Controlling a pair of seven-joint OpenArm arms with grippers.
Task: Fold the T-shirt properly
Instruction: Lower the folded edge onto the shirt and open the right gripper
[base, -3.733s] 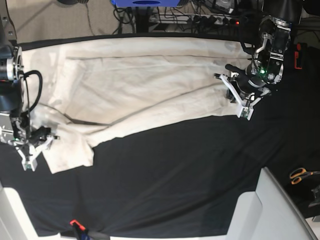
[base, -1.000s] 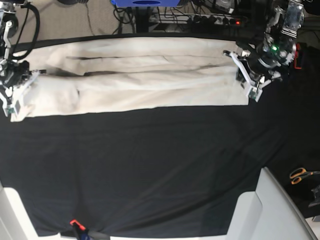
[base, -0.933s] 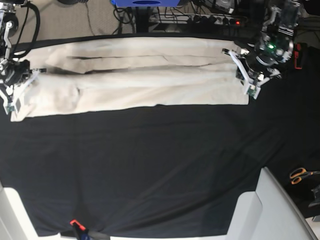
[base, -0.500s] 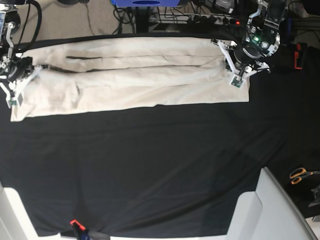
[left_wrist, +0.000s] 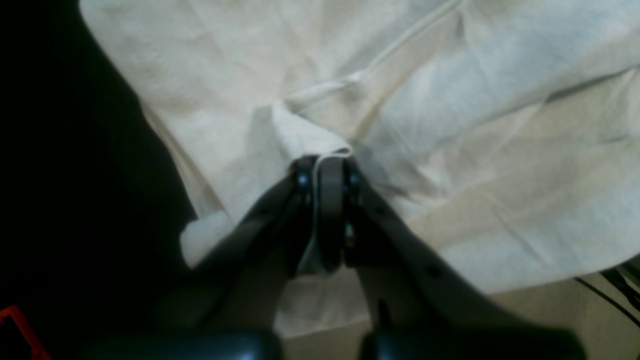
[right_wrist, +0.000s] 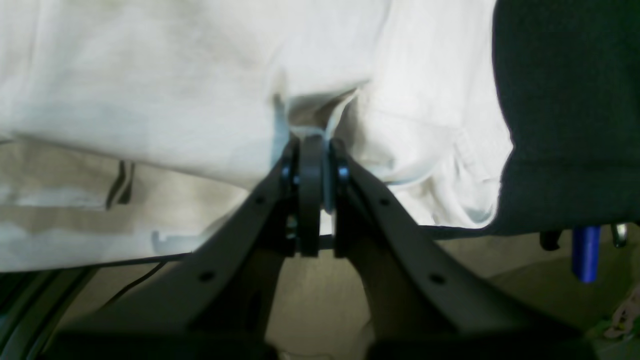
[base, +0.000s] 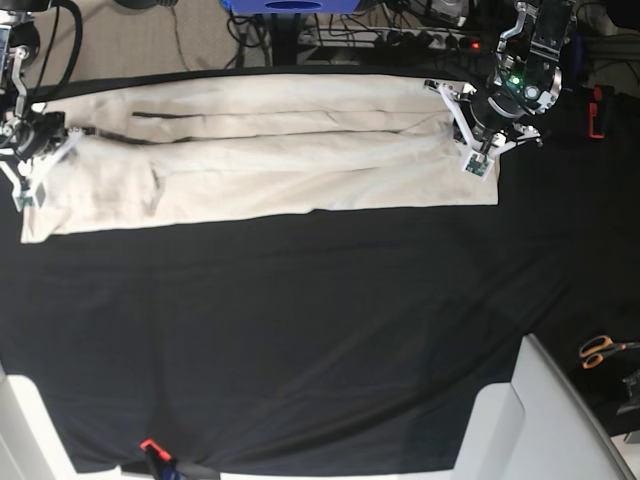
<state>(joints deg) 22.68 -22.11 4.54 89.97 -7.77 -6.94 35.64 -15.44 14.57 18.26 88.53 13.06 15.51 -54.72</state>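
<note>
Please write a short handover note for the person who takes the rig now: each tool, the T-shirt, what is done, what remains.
Left tool: shut on the T-shirt, pinching a fabric edge.
Right tool: shut on the T-shirt, at the opposite end.
T-shirt: a long band along the far side of the black table cover.
Done: one lengthwise fold.
Left: release, then fold it shorter.

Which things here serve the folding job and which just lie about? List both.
Job: T-shirt; left tool and right tool, each shut on its cloth.
Lying about: scissors, black table cover, cables.
</note>
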